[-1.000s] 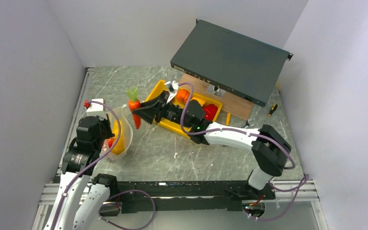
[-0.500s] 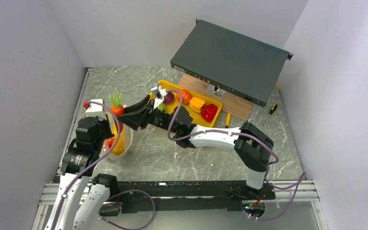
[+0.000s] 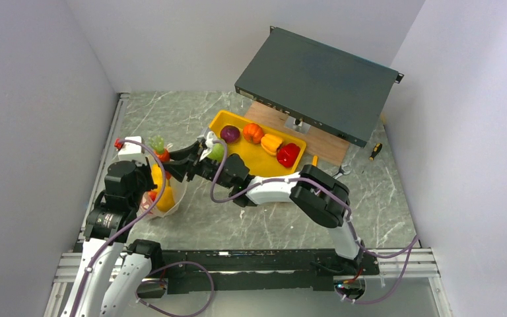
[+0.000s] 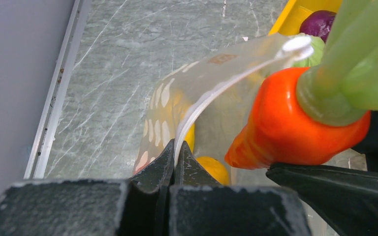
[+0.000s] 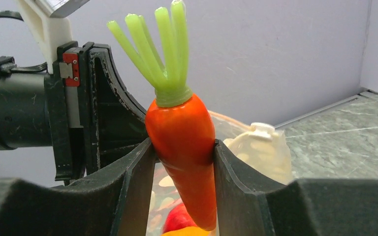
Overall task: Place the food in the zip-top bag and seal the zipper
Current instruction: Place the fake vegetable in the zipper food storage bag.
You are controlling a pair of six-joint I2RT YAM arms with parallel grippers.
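**A:** The carrot (image 3: 160,153) has been moving left from the yellow tray (image 3: 219,120) over the last second. The right gripper (image 3: 169,160) is now clamping it over the zip-top bag (image 3: 171,193), mid-left of frame.

**B:** Drop-in coming?

**A:** Probably (my read). Other food (image 3: 253,133) is still sitting in the tray, and the zipper isn't sealed.

**B:** Left arm?

**A:** Overhead isn't showing its grip. The left wrist view is showing the left gripper (image 4: 173,152) pinching the zipper (image 4: 211,91) edge, jaws closed on it, with a yellow piece (image 4: 211,169) lying inside. The right wrist view is showing the carrot tip pointing down.
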